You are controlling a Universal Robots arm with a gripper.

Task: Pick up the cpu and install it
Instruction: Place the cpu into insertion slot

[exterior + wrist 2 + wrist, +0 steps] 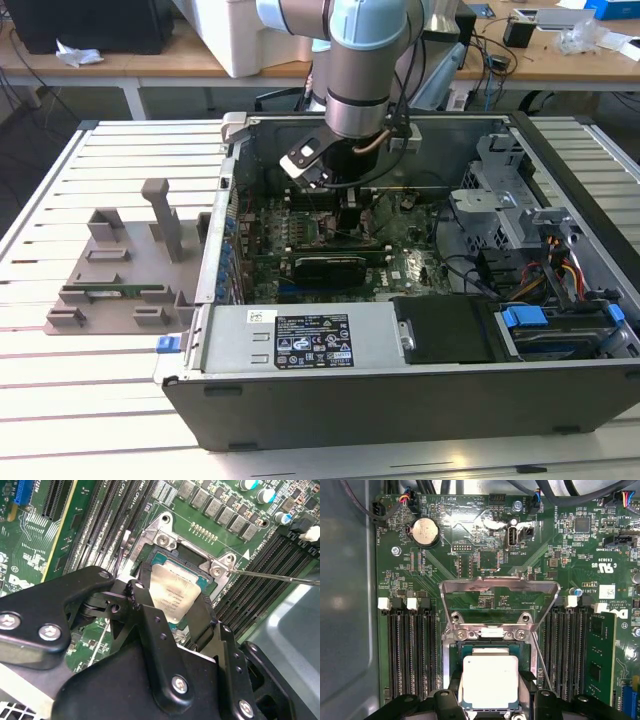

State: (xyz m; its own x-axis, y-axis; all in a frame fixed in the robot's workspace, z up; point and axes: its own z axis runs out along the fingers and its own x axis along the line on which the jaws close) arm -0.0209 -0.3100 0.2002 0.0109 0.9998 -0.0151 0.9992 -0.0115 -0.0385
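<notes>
Gripping cpu [489,680]: flat, near-square chip, matte silver-white metal lid, thin dark edge. Gripper [172,600] black, bolted metal, jaws narrow, pressed on two opposite chip edges. Chip over socket frame [485,633], lid facing up, sides squared with frame, no clear long axis. Shiny steel load plate [500,584] hinged up. Gripper mid-frame in exterior view, inside open case [400,395].

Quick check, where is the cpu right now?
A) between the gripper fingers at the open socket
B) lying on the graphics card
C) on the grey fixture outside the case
A: in the first wrist view the cpu sits between the fingers of the gripper at the socket, with the metal frame raised open.
</notes>
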